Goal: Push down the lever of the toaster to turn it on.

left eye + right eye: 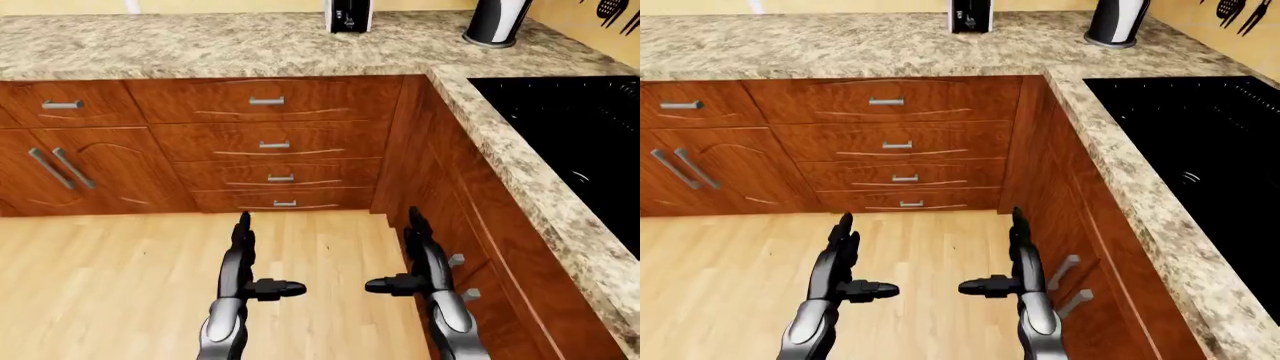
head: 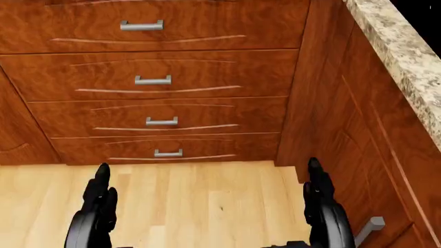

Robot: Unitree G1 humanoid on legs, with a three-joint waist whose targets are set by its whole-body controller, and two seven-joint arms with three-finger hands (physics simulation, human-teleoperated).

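We are logging: speckled beige granite countertop (image 1: 250,45); beneath it, reddish swirled-grain wood drawers (image 1: 265,139), silver handles (image 1: 267,100); pale plank floor (image 1: 110,277); black stovetop (image 1: 580,142).

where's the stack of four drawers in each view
Left-eye view: stack of four drawers sits centre, under the granite counter.
Right-eye view: same stack, slightly left of centre.
Head view: fills the upper left and middle, seen closer, with the top drawer cut off.
Shared landmark: the bottom drawer's handle, above the wood floor in all three.
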